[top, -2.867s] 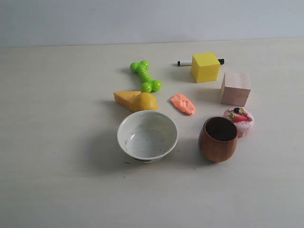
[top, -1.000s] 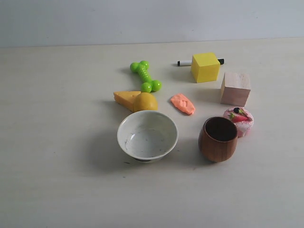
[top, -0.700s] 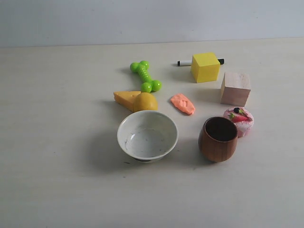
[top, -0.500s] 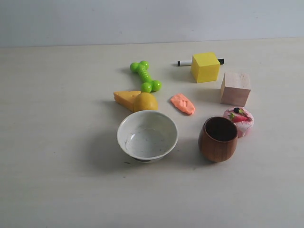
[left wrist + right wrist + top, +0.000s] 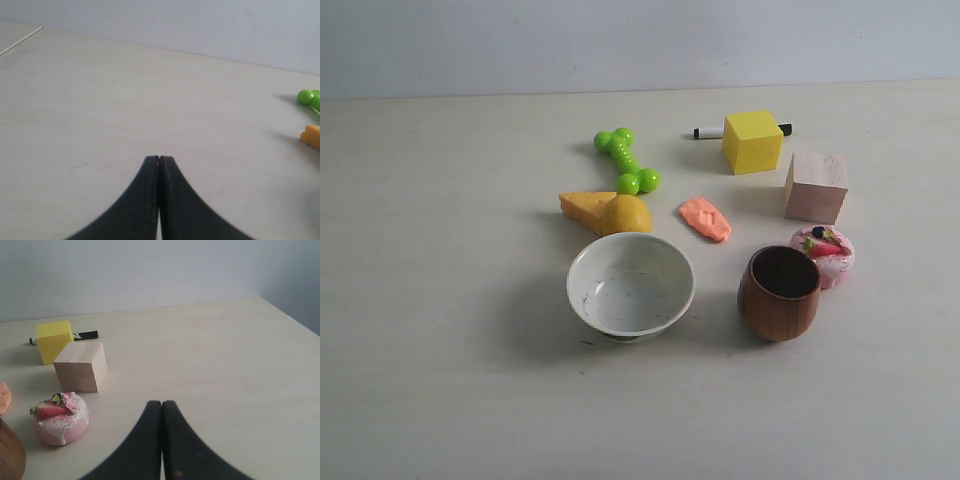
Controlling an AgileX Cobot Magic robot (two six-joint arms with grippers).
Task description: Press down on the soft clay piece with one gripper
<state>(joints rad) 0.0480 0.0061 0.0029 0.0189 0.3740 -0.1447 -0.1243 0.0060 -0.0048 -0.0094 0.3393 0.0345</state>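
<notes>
Soft clay piece point(image 5: 705, 218): lies flat on the desk point(image 5: 440, 300), in the middle of the cluster, between the cheese wedge point(image 5: 585, 207) and the wooden cube point(image 5: 815, 187), touching neither.
Around it: the yellow cube point(image 5: 752, 141) sits behind it with a marker point(image 5: 709, 132) tucked at its back; the white bowl point(image 5: 630, 290) and the brown wooden cup point(image 5: 779, 292) stand in front, both upright.
Cake toy point(image 5: 823, 254): just beside the cup, possibly touching it; I can't quite tell.
Green bone toy point(image 5: 626, 161): behind the cheese wedge.
Left pincer point(image 5: 159, 159): tips pressed together, holding nothing, over bare desk, well apart from the green toy.
Right pincer point(image 5: 161, 403): tips pressed together too, empty, over bare desk near the cake toy and the wooden cube, with only a sliver of the clay in its wrist view.
</notes>
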